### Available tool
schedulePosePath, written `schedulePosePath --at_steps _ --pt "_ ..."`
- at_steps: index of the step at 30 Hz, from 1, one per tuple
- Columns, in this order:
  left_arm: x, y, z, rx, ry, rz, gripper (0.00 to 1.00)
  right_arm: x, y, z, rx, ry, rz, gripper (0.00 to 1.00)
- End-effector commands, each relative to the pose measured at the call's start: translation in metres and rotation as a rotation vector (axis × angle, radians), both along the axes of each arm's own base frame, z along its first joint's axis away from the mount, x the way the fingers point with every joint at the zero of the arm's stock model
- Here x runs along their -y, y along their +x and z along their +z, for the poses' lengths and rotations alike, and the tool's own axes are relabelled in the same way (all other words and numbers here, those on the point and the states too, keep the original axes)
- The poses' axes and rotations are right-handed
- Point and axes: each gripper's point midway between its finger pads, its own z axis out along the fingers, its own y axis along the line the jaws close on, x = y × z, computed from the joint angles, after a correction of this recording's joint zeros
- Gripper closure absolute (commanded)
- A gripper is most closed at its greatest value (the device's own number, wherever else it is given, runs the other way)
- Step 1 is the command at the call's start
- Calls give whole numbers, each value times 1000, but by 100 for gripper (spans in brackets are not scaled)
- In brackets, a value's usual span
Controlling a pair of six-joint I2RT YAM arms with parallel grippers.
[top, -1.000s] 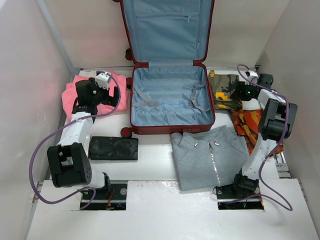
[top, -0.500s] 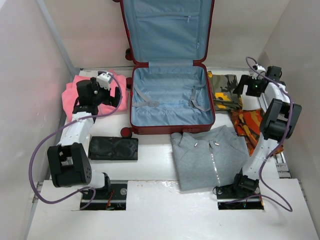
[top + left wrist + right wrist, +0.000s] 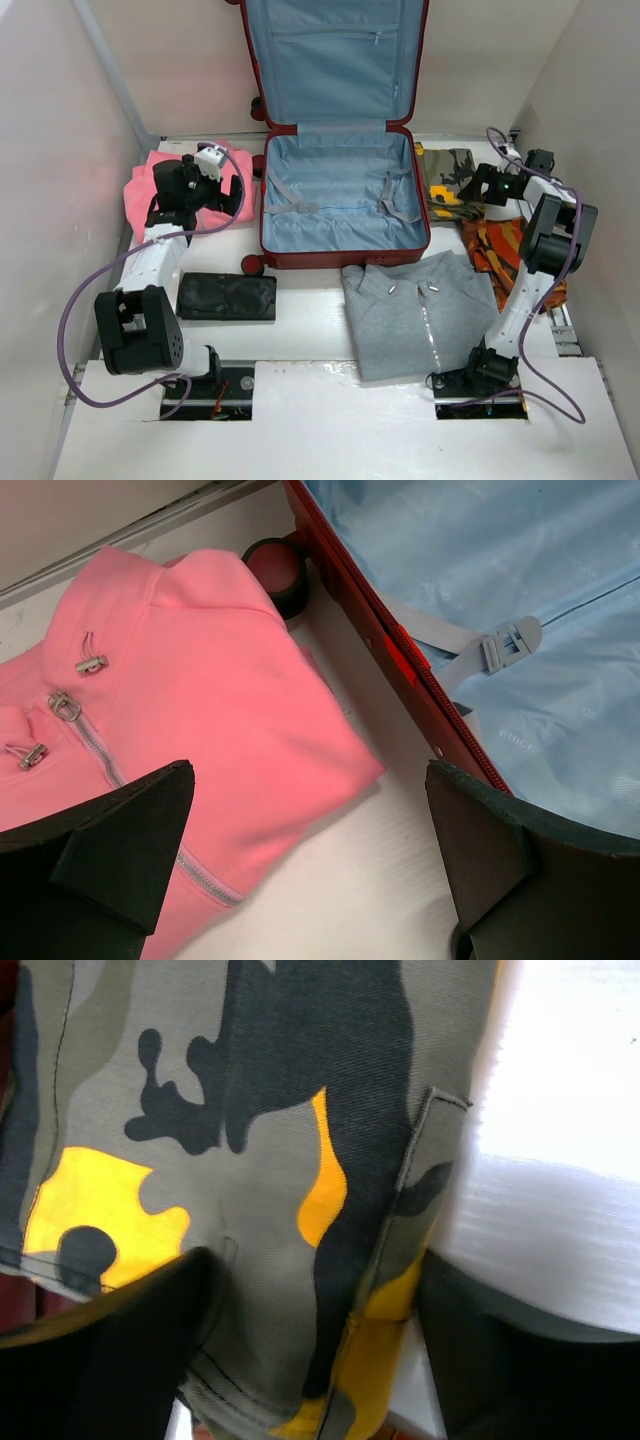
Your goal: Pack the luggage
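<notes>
Left claw: jaws fully open, nothing in them. It hangs over the right edge of the pink zip hoodie and the bare strip of table between hoodie and case. My left finger is over pink cloth, my right finger over the case's left rim. I can't tell if either tip touches anything.

The luggage is at the middle of the table, towards the far side, and open. The base lies flat and the lid stands upright against the far wall. Blue lining shows in the base, with two grey straps lying loose on it. The left strap's buckle is just inside the rim. A dark-red wheel on the case's left side is just beside the hoodie's edge.

Right claw: jaws stand wide apart, gripping nothing. It is low over the camo garment, which lies flat just right of the luggage on the far right. Cloth runs between the fingers, unpinched. The fingers are dark and blurred, so contact with the fabric is unclear.

Other items:
- Orange patterned cloth is near side of the camo, partly under my right arm.
- Grey zip sweater lies flat, near side of the luggage, with its collar close to the case's near wall.
- Black pouch is near-left, beside my left arm and well apart from the sweater.
</notes>
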Motion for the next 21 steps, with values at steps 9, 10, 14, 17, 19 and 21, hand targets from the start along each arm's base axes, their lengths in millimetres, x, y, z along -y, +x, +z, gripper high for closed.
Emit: schedulePosePath --at_steps 9,10,14,17,19,21 --pt "7 3 30 91 4 -37 0 -30 -21 -39 -53 152 70 100" --pt "7 3 30 91 4 -37 0 -28 -19 -30 -30 167 68 100" --pt "7 3 30 91 4 -37 0 -35 -11 11 66 207 111 100" --pt "7 3 36 111 6 -37 0 -42 -5 45 144 252 140 100" --pt "7 3 36 111 6 -37 0 -42 -3 68 186 251 141 100" --pt "6 3 36 115 14 -40 0 -43 -3 85 218 250 145 100"
